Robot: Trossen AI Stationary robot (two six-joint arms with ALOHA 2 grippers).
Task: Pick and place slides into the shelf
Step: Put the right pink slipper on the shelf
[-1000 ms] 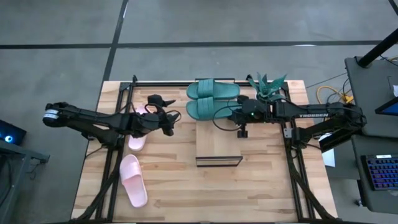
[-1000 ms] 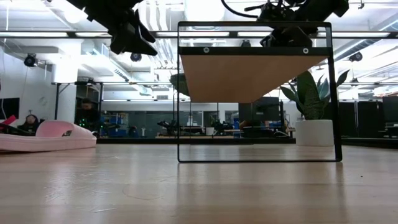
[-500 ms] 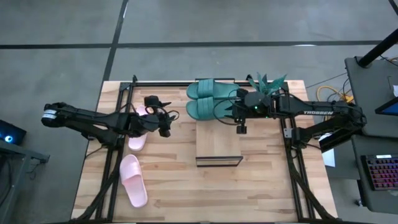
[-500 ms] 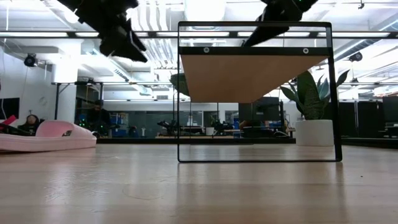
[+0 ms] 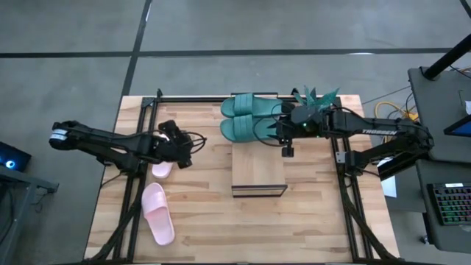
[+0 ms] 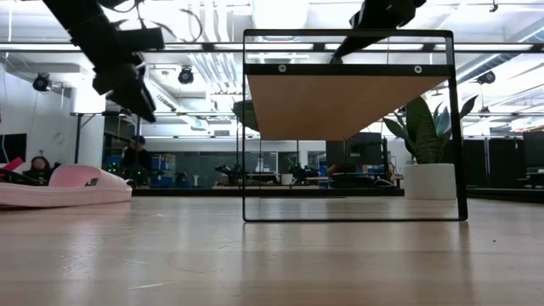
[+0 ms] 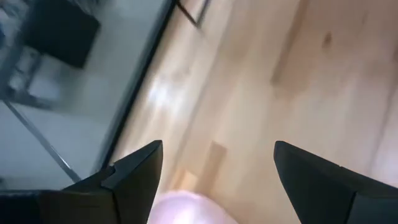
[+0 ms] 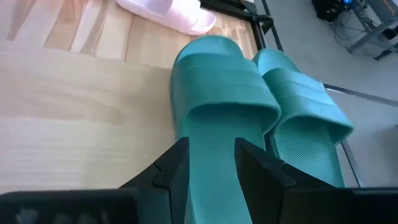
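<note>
Two teal slides lie side by side across the far end of the shelf's top [image 5: 259, 168], the farther teal slide [image 5: 250, 106] and the nearer teal slide [image 5: 246, 129]. My right gripper [image 5: 284, 140] hovers over the nearer teal slide's heel end [image 8: 214, 134], open with a narrow gap [image 8: 211, 168]. One pink slide [image 5: 160, 168] lies flat on the table under my left gripper [image 5: 184, 154], which is open wide [image 7: 217, 180] above the pink slide's rounded end [image 7: 186, 213]. A second pink slide [image 5: 157, 213] lies nearer the table's near edge.
In the low view the shelf shows as a dark frame [image 6: 456, 127] with a plank top, and a pink slide [image 6: 64, 187] lies at the left. A potted plant [image 5: 316, 99] stands at the far right corner. Bare wood [image 5: 206, 221] lies between shelf and pink slides.
My left gripper has moved toward the table's left edge and down, ending over the pink slide near the left frame. My right gripper has risen a little above the shelf top. The slides have stayed where they were.
</note>
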